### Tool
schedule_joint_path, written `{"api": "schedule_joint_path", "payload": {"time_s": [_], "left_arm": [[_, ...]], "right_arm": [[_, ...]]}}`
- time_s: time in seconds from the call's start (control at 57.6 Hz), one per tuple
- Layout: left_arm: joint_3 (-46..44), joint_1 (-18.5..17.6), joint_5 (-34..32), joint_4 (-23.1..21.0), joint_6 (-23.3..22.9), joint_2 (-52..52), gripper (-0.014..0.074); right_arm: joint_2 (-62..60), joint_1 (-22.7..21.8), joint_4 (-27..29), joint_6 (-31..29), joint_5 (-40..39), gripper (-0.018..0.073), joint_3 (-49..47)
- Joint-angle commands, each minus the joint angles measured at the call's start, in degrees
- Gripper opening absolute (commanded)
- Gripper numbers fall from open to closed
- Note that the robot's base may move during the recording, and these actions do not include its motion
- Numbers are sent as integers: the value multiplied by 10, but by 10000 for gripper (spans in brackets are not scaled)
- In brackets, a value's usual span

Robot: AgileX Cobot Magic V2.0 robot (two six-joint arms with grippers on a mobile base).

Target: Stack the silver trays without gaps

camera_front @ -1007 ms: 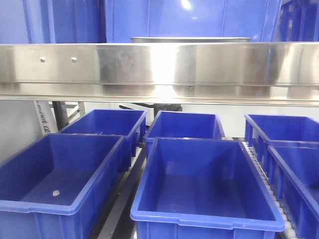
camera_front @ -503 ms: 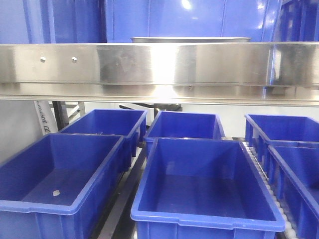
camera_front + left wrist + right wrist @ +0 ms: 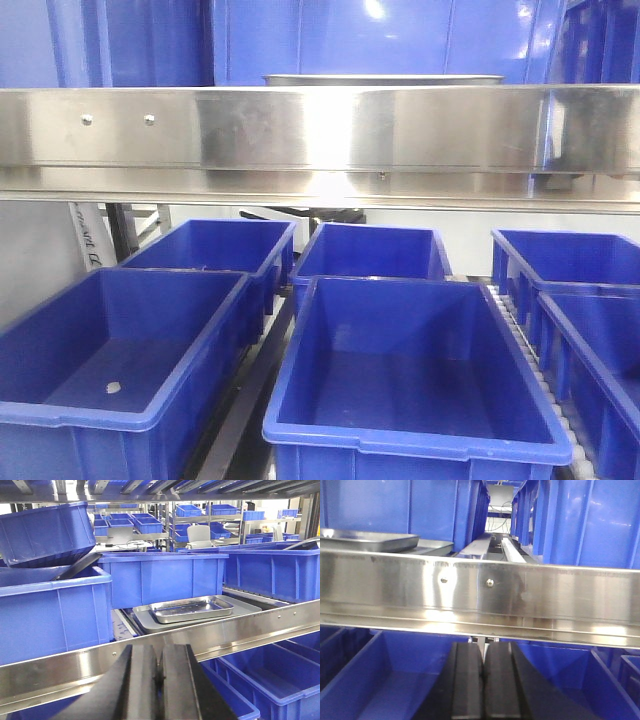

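Both the left gripper (image 3: 159,677) and right gripper (image 3: 484,680) hover closed and empty below the steel rail (image 3: 250,627), while one silver tray (image 3: 192,608) sits skewed on the lower tray (image 3: 145,619), unseated.

Blue bins (image 3: 415,370) under steel rail (image 3: 320,140).

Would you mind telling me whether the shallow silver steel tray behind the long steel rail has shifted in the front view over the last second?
No. The shallow silver steel tray sits at the same spot above the long steel rail, with the same part of its rim showing.
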Motion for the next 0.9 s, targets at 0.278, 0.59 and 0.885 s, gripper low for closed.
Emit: {"api": "schedule_joint_path", "payload": {"time_s": [0.278, 0.59, 0.885], "left_arm": [[-1, -3, -8, 1, -1, -1, -6], [-1, -3, -8, 1, -1, -1, -6], [-1, -3, -8, 1, -1, -1, -6]], "right_arm": [[-5, -2, 3, 30, -42, -81, 0], [-5, -2, -20, 30, -42, -81, 0], [-5, -2, -18, 30, -42, -81, 0]]}}
